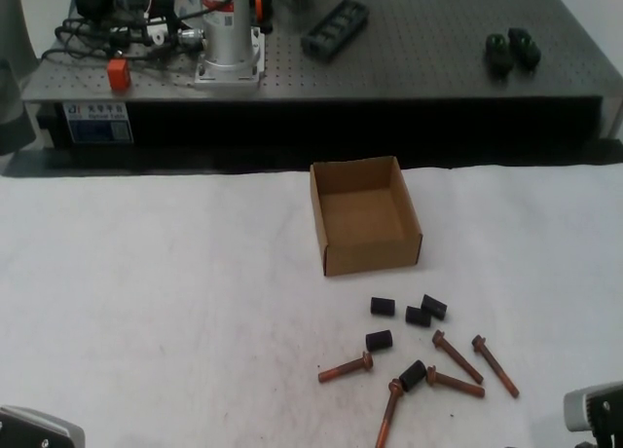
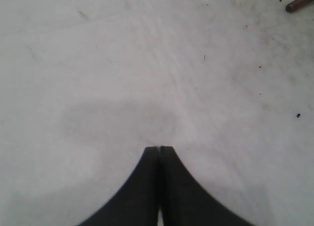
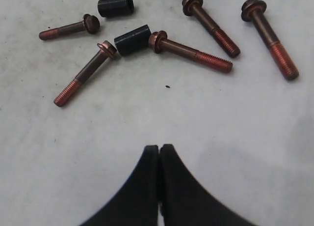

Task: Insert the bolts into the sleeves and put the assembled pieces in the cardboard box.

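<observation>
Work on the assembly looks unstarted to me. Five bolts point(image 1: 456, 355) and five sleeves point(image 1: 383, 306) lie loose on the white surface point(image 1: 146, 302), none of them joined. The cardboard box point(image 1: 375, 253) stands open just beyond them with nothing inside. One middle sleeve point(image 3: 132, 39) sits between two bolt heads, touching or all but touching them, yet no shank is in its bore.

My right end effector point(image 3: 159, 148) hangs over the surface just short of the scatter, its two fingers pressed together and holding nothing. My left end effector point(image 2: 159, 150) is likewise closed on nothing, over bare surface off to the side, with a bolt tip point(image 2: 300, 2) at the edge of its wrist view.

I judge the step in hand to be the very first pick. For the next move I would have to spread both sets of fingers, bring one down across a bolt's shank and set the other around a sleeve. The outer sleeve point(image 3: 116, 6) and the short-lying bolt point(image 3: 68, 28) just beside it look the easiest pair, as they lie clear of the tangle. After that the bore must line up with the threaded end before I push.
</observation>
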You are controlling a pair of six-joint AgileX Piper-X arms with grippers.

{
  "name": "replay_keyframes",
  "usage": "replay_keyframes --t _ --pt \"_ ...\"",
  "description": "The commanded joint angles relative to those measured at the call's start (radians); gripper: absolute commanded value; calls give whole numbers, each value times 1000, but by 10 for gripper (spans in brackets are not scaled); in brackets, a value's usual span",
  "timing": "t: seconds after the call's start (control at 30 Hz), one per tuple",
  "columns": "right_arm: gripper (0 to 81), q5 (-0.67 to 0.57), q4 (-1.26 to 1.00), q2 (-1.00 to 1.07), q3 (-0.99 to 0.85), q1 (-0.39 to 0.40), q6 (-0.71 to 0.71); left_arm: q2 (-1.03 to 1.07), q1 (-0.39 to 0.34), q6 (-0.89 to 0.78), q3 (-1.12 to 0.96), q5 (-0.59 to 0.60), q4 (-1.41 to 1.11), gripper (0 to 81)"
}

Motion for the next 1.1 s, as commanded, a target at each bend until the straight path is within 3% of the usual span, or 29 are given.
replay_keyframes --t 0.0,0.17,0.3,0.5,0.6,0.87,1.07 --pt "0 -15 -12 1 -12 0 5 -3 0 13 -5 0 -13 7" --pt "0 -105 -72 1 -12 0 5 -3 0 13 -5 0 -13 7" --pt "0 -105 -98 1 -12 0 -2 -3 0 13 -5 0 -13 7" --pt "0 56 -92 1 -12 0 -2 -3 0 13 -5 0 -13 7" --pt "0 62 -92 1 -12 0 0 -3 0 13 -5 0 -13 7" --pt "0 -321 -166 1 -12 0 95 -3 0 13 -5 0 -13 7" --pt "0 -21 -158 1 -12 0 95 -3 0 13 -5 0 -13 7"
